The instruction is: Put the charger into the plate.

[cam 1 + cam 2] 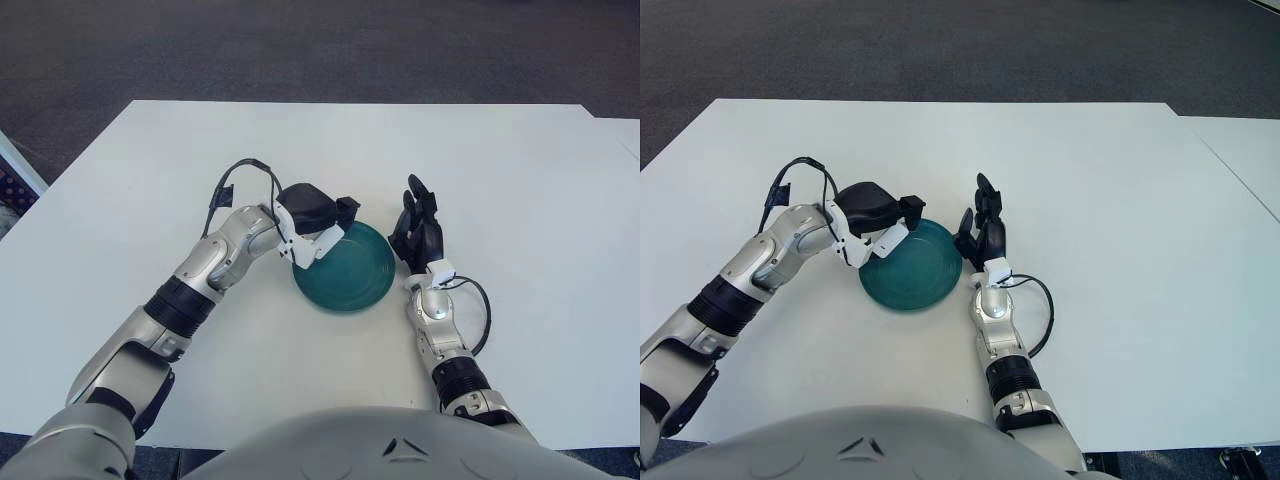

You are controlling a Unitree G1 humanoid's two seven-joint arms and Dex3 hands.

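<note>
A teal plate (345, 268) sits on the white table (520, 180). My left hand (312, 215) is over the plate's left rim, its fingers curled around a white charger (312, 250) held just above the rim. It also shows in the right eye view (880, 243). My right hand (418, 228) shows just beside the plate's right rim, fingers spread and pointing away from me, holding nothing.
A black cable (238, 178) loops off my left wrist, and another (480, 310) off my right forearm. Dark carpet (300, 50) lies beyond the table's far edge.
</note>
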